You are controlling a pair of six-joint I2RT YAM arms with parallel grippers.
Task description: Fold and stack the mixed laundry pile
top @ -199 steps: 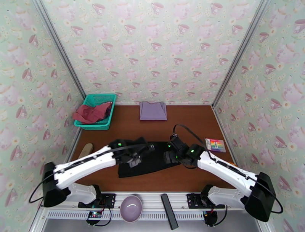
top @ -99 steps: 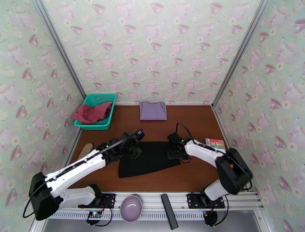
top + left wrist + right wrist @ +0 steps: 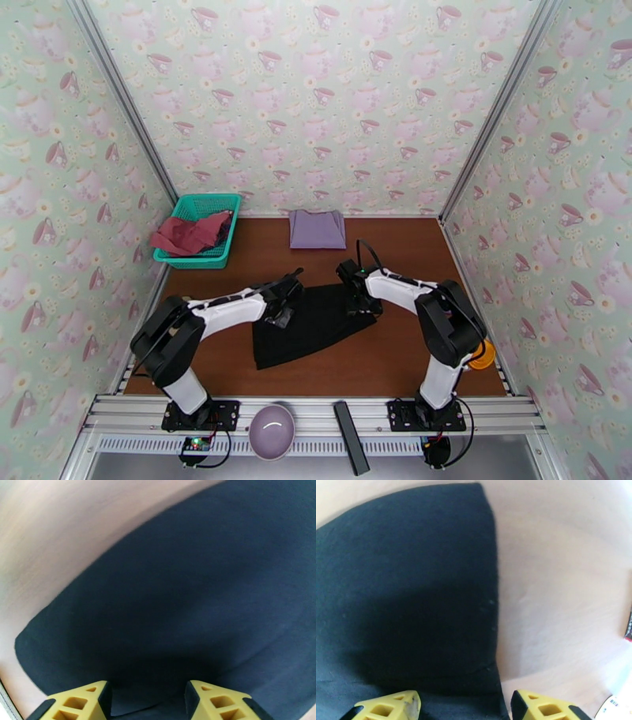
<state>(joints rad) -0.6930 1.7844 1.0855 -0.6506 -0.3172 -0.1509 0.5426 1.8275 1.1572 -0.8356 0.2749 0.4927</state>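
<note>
The black garment (image 3: 308,325) lies flat in the middle of the brown table (image 3: 395,355). My left gripper (image 3: 286,309) is low over its left part. In the left wrist view the yellow fingertips (image 3: 79,701) stand apart, and dark cloth (image 3: 177,598) lies under and between them. My right gripper (image 3: 362,304) is at the garment's right edge, its jaws apart astride that edge (image 3: 495,598). A folded lavender cloth (image 3: 317,229) rests at the back. The dusty-red top (image 3: 188,234) hangs out of the teal basket (image 3: 207,256).
The basket stands at the back left corner. A purple bowl (image 3: 272,429) and a black bar (image 3: 350,436) sit on the near rail. An orange object (image 3: 483,354) shows behind the right arm's elbow. A white card corner (image 3: 620,707) lies right of the right gripper.
Both arms have stretched farther out and lower across the table. The right jaws have narrowed. The black garment has shifted and skewed slightly, its near left corner moving right.
</note>
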